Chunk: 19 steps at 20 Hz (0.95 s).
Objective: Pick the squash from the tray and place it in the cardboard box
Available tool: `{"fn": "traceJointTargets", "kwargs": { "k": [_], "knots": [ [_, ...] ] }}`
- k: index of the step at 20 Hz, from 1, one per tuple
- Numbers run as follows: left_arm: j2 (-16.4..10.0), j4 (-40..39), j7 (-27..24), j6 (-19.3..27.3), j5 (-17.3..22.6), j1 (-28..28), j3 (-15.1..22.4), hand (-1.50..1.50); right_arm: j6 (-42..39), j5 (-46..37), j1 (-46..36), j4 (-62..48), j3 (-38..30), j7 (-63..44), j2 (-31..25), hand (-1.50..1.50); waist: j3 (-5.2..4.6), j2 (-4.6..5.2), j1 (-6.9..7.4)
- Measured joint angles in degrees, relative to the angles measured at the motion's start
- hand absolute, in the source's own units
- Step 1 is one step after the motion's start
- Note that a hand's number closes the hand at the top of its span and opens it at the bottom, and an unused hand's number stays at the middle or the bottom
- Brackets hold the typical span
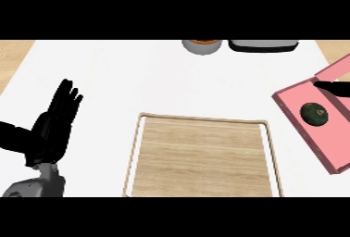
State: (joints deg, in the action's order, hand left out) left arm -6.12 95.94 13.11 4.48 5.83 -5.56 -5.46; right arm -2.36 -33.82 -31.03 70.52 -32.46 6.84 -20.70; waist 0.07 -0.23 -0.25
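Inside flat pink box (327, 144), round dark squash (314, 113), left hand (54, 124) splayed, right hand (335, 87) unreadable.

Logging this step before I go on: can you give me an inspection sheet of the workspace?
Surface: white counter.
Job's things: squash lies in the pink box; wooden tray holds nothing.
Clutter: grey bowl and grey container at the far edge.
Hands: left hand open, resting at left; right hand partly in view over the box, apart from the squash.
Cables: nothing seen.
Surroundings: tan surface past the counter's far corners.
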Motion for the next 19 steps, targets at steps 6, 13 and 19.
{"fn": "traceJointTargets", "kwargs": {
  "k": [6,13,19],
  "knots": [
    [0.66,-0.65,-1.80,-0.08,-0.27,1.13,0.20,0.00,-5.90,13.90,-0.29,-0.66,-8.46,-1.56,-0.92,-1.50,-0.04,0.06,-0.15],
    [-0.03,-0.33,-0.54,-0.93,0.88,0.08,-0.54,0.00,-8.98,23.89,3.17,-4.50,-14.72,1.59,-6.42,-1.50,-0.05,0.20,0.15],
    [0.02,1.96,1.43,-0.48,0.62,0.40,-0.18,0.00,-10.95,29.67,7.78,-9.28,-17.52,7.17,-10.52,-1.50,-0.03,0.22,0.24]
  ]
}}
